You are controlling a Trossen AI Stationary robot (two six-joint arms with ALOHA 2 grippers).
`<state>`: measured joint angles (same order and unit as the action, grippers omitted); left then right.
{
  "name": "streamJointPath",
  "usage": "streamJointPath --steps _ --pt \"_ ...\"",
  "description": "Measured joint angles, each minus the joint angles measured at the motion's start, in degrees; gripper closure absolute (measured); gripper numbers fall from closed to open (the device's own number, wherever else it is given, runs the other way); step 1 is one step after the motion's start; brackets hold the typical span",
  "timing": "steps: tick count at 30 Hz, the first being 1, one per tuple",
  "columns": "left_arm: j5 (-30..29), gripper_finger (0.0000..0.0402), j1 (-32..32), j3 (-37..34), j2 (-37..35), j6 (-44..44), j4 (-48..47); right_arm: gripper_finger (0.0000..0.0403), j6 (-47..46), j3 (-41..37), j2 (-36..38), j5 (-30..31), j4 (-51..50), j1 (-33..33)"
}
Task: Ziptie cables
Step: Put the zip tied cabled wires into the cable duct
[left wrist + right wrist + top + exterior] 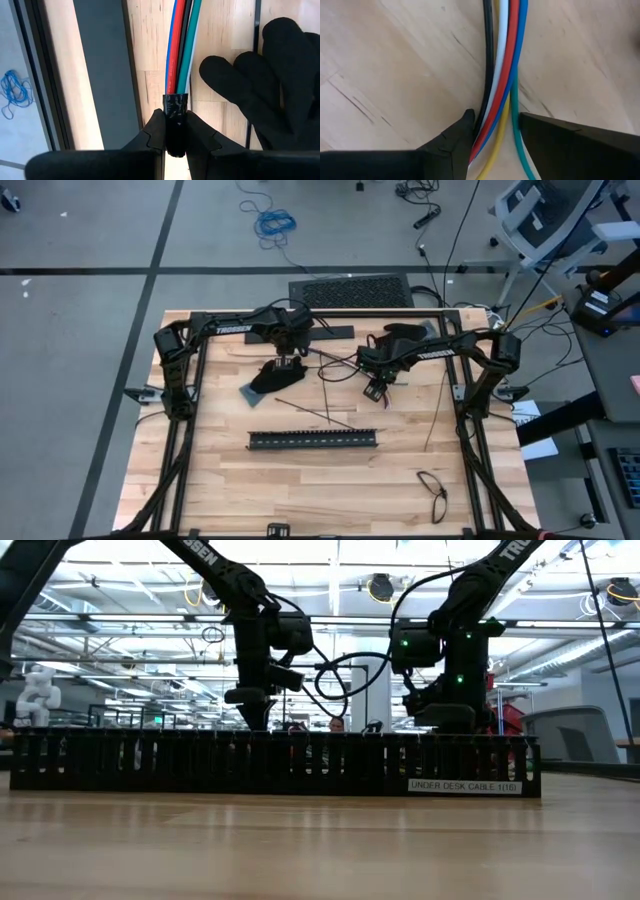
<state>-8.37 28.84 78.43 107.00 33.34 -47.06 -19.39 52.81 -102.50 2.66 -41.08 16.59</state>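
Slotted bar (275, 762): we see it nearest in low view, hiding the cables.
Left gripper (172, 131): jaws pinching cables (181, 45).
Right gripper (495, 125): jaws closing around cables.

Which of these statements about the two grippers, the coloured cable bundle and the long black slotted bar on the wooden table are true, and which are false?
1. The left gripper is shut on the black-wrapped end of the bundle of coloured cables. True.
2. The right gripper has its fingers on either side of the same kind of coloured cables. True.
3. The long black slotted bar is lifted in the air by both arms. False: it lies on the wooden table, nearer the front than both grippers.
4. The black glove lies inside the slotted bar. False: it lies on the table beside the left gripper.
5. The cables are only black. False: blue, red, white, green, yellow and black ones show.
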Motion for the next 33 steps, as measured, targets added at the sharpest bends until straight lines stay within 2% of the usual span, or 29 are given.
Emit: streamJointPath --steps 12,26,29,33 --pt "-1.4 0.0358 0.0 0.0 -0.3 0.0 0.0 0.0272 -1.5 -0.1 0.0 0.1 -0.1 -0.2" --pt "-2.6 0.0358 1.1 2.7 -0.5 0.0 -0.1 0.0280 -2.2 -0.1 0.0 0.0 0.1 -0.2" --pt "-2.6 0.0358 1.1 2.7 -0.5 0.0 -0.3 0.0310 -2.2 -0.2 0.0 0.0 0.3 -0.3" --pt "-2.6 0.0358 1.1 2.7 -0.5 -0.1 -0.2 0.0378 -1.8 -0.2 0.0 0.6 0.1 -0.5"
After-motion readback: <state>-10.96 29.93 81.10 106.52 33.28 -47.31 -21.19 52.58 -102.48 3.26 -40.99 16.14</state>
